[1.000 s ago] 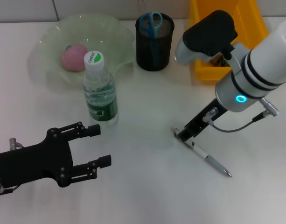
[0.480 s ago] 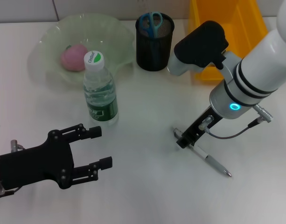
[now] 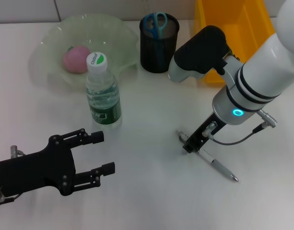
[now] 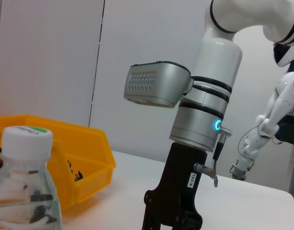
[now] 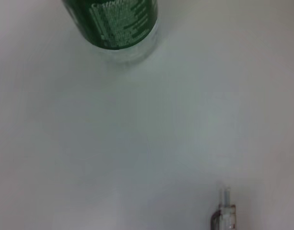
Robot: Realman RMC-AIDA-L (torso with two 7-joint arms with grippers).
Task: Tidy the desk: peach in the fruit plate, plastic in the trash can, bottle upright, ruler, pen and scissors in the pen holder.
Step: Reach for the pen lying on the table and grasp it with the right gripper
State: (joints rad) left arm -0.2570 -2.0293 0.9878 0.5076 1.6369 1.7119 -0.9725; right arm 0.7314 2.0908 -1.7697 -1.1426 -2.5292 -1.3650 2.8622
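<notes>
The right gripper [image 3: 189, 143] is pressing down at the cap end of the pen [image 3: 214, 163], its dark fingertips sitting right over that end where it lies on the white desk [image 3: 151, 191]; whether the fingers are already pinching the barrel or just straddling it cannot be told from here. The pen is lying flat, its tip pointing away toward the robot's right, well apart from the mesh pen holder [image 3: 158, 45], where the blue-handled scissors [image 3: 155, 21] are already standing. For a clean pick, the fingers should probably be closing squarely across the barrel rather than at the very end, or the pen is likely to pivot and droop when lifted. The lift ought to be straight up before swinging toward the holder, keeping clear of the yellow bin [image 3: 233, 28]. The water bottle [image 3: 102, 91] is standing upright and the peach [image 3: 76, 59] is resting in the green fruit plate [image 3: 51, 43]. The left gripper [image 3: 102, 152] is hovering idle near the desk's front, fingers spread and empty.
</notes>
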